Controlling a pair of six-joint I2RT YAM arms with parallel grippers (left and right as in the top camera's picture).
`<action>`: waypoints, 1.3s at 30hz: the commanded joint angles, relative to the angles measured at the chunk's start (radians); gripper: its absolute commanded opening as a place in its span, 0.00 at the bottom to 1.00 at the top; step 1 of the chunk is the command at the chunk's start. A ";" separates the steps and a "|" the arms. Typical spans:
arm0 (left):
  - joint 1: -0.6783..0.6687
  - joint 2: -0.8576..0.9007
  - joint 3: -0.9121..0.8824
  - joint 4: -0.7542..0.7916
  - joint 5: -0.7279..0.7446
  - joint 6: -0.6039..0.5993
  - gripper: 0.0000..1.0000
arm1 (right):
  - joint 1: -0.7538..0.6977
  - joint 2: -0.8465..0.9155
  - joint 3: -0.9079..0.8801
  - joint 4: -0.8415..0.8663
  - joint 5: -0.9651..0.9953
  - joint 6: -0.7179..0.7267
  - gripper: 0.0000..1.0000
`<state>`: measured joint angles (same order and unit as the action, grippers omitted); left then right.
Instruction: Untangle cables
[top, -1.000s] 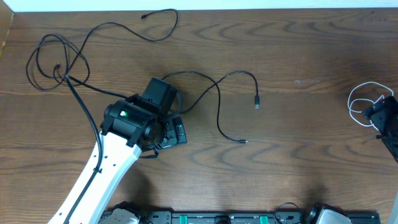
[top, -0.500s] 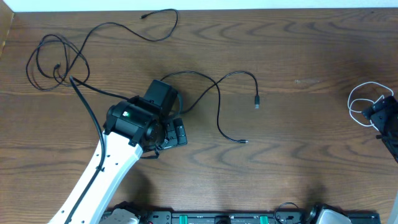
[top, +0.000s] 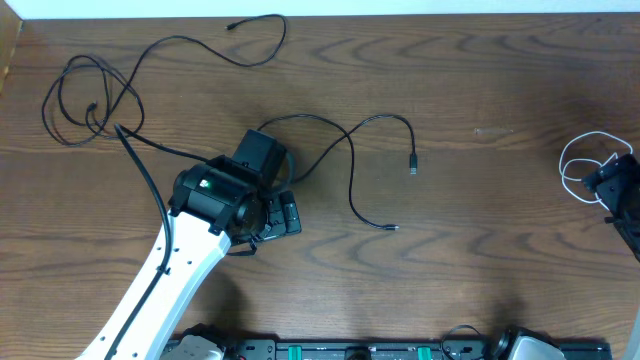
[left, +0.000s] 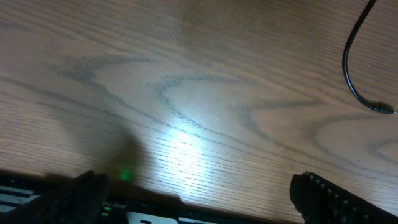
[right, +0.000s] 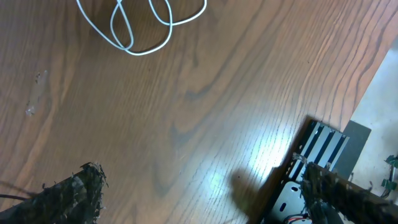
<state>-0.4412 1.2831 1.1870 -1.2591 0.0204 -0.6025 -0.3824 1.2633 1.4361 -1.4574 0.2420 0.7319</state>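
Overhead, the left arm (top: 205, 195) sits over part of the middle black cable (top: 350, 190), so where it runs under the left claw (top: 278, 215) is anyone's guess. On the left wrist cam that cable leaves the frame top right, ahead of the claw. The right claw (top: 608, 185) gets chopped by the overhead's edge. On its own cam the white cable (right: 132, 52) loops are cut off up top, ahead of the claw.
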 joint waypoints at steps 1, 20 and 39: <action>0.003 0.004 -0.003 -0.003 -0.004 -0.005 0.99 | -0.005 -0.002 0.001 -0.001 0.010 0.015 0.99; 0.003 0.004 -0.003 0.096 0.375 0.243 0.99 | -0.005 -0.002 0.001 -0.001 0.010 0.015 0.99; 0.004 0.117 -0.003 0.269 0.162 0.103 0.98 | -0.005 -0.002 0.001 -0.001 0.010 0.015 0.99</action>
<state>-0.4404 1.3464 1.1866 -1.0073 0.3050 -0.4679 -0.3824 1.2633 1.4361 -1.4574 0.2417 0.7319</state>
